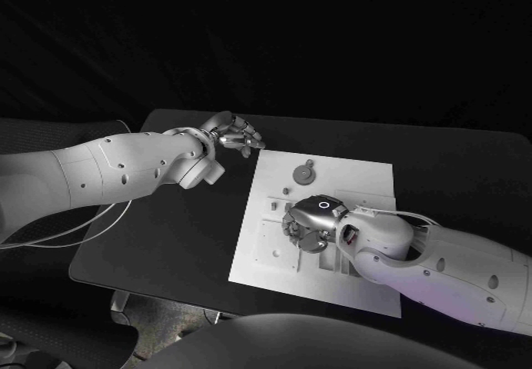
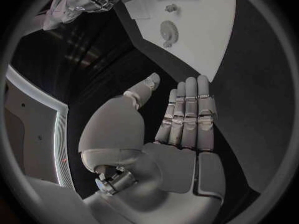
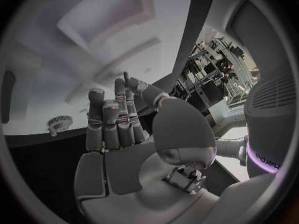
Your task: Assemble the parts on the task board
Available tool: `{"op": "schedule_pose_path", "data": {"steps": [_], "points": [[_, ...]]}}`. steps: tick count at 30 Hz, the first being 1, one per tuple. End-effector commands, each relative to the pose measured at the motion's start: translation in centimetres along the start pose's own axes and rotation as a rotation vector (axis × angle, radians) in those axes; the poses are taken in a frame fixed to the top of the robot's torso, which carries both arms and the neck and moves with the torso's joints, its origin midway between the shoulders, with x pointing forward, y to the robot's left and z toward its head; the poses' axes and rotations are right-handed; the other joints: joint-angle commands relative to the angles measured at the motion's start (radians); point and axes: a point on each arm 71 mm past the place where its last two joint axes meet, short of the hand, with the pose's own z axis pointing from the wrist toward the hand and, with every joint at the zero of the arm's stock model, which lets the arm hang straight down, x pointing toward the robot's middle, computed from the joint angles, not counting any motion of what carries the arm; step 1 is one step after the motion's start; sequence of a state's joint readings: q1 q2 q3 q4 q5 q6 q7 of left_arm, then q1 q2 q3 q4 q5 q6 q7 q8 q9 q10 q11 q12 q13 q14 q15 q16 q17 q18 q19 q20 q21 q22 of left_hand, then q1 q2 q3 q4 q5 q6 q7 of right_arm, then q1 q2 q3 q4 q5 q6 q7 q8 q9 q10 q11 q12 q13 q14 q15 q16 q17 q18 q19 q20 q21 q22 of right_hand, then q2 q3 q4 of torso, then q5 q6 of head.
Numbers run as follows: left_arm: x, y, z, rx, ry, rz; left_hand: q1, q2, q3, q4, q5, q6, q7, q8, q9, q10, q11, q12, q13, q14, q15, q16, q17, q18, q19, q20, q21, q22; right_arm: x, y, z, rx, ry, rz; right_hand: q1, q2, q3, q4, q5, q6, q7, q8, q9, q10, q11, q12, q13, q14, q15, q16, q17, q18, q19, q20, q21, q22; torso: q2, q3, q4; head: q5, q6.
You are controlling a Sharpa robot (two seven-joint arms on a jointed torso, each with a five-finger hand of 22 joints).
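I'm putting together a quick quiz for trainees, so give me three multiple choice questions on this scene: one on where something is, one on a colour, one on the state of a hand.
1. Where is the right hand?
A. Over the task board
B. Off the table's left edge
C. Beside the left hand

2. What colour is the task board?
A. Black
B. White
C. Red

3. What is the state of the left hand?
A. It grips a gear
B. It presses on the board
C. It holds nothing, fingers apart

Answers:
1. A: in the head view the right hand sits over the middle of the board.
2. B: the plate shows pale against the black table.
3. C: the left wrist view shows the left hand's fingers extended over bare table with nothing in them.
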State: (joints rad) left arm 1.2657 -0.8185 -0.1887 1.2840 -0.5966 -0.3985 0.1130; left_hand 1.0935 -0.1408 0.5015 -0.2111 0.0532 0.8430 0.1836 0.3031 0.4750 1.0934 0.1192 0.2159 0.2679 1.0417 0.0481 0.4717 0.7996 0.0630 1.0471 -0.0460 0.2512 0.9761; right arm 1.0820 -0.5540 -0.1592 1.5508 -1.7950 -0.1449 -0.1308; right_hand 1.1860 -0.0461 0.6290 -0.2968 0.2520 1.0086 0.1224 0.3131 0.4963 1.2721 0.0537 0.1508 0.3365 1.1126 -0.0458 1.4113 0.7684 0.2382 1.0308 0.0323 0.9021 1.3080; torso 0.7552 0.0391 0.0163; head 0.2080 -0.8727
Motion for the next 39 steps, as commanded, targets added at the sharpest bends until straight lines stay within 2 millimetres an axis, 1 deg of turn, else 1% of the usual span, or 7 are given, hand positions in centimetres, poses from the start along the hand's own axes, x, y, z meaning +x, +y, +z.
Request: {"op": "schedule_pose_path", "data": {"steps": [1,15,26,34,39], "points": [[0.03,-0.14,0.01,0.008,-0.002,0.002,0.005,0.002,-0.001,0.007,0.001,-0.007,0.000,0.003,-0.001,-0.002,0.006,-0.006,-0.001,0.007,0.003,-0.006,0.002,0.011,0.006,-0.002,-0.006,0.001,0.35,0.18,-0.01,-0.009,0.016,-0.015,-0.009,0.004,0.002,0.005,-0.001,0.004,0.001,0.008,0.000,0.005,0.006,-0.003,0.001,-0.001,-0.002,0.001,0.000,0.024,-0.001,-0.007,-0.002,0.007,0.000,0.0007,-0.0002,0.001,0.000],[-0.03,-0.11,0.00,0.007,-0.004,0.002,0.006,0.002,-0.001,0.007,0.002,-0.007,0.000,0.004,-0.002,-0.002,0.006,-0.007,-0.001,0.007,0.003,-0.007,0.003,0.011,0.006,-0.002,-0.006,0.002,0.10,0.19,-0.38,-0.009,-0.019,-0.015,-0.007,0.004,0.003,0.004,0.001,0.009,-0.001,0.010,0.001,0.011,0.004,-0.002,0.003,0.002,-0.004,0.003,0.000,0.024,0.002,-0.008,0.000,0.008,0.000,0.0005,-0.0005,0.004,0.000],[-0.01,-0.11,-0.01,0.007,-0.003,0.002,0.006,0.002,-0.001,0.007,0.002,-0.007,0.000,0.004,-0.002,-0.002,0.006,-0.007,-0.002,0.008,0.003,-0.008,0.005,0.011,0.006,-0.002,-0.007,0.002,0.28,0.08,-0.27,-0.008,0.003,-0.014,-0.007,0.003,0.003,0.004,0.001,0.010,-0.001,0.010,0.001,0.012,0.004,-0.003,0.003,0.002,-0.005,0.003,0.000,0.024,0.003,-0.008,0.000,0.008,0.000,0.0002,-0.0009,0.005,0.000],[-0.02,-0.10,-0.01,0.006,-0.003,0.002,0.006,0.002,-0.001,0.007,0.001,-0.007,0.000,0.004,-0.002,-0.001,0.006,-0.008,-0.002,0.008,0.003,-0.009,0.006,0.011,0.006,-0.002,-0.007,0.003,0.53,-0.06,-0.03,-0.001,0.032,-0.016,-0.008,0.003,0.002,0.005,0.000,0.009,-0.001,0.009,0.001,0.011,0.004,-0.004,0.003,0.002,-0.005,0.003,0.000,0.024,0.003,-0.008,0.000,0.008,0.000,0.0005,0.0001,0.004,0.000],[0.01,-0.12,-0.01,0.006,-0.002,0.002,0.006,0.002,-0.001,0.007,0.001,-0.007,0.000,0.005,-0.002,-0.001,0.006,-0.008,-0.002,0.008,0.003,-0.009,0.006,0.011,0.006,-0.002,-0.007,0.003,0.92,-0.06,0.06,0.000,0.052,-0.013,-0.012,-0.001,0.000,0.005,-0.003,0.002,0.002,0.005,-0.001,0.005,0.006,-0.009,0.002,0.000,-0.002,0.001,0.000,0.024,0.000,-0.007,-0.002,0.008,0.000,0.0001,0.0000,0.005,0.000]]}}
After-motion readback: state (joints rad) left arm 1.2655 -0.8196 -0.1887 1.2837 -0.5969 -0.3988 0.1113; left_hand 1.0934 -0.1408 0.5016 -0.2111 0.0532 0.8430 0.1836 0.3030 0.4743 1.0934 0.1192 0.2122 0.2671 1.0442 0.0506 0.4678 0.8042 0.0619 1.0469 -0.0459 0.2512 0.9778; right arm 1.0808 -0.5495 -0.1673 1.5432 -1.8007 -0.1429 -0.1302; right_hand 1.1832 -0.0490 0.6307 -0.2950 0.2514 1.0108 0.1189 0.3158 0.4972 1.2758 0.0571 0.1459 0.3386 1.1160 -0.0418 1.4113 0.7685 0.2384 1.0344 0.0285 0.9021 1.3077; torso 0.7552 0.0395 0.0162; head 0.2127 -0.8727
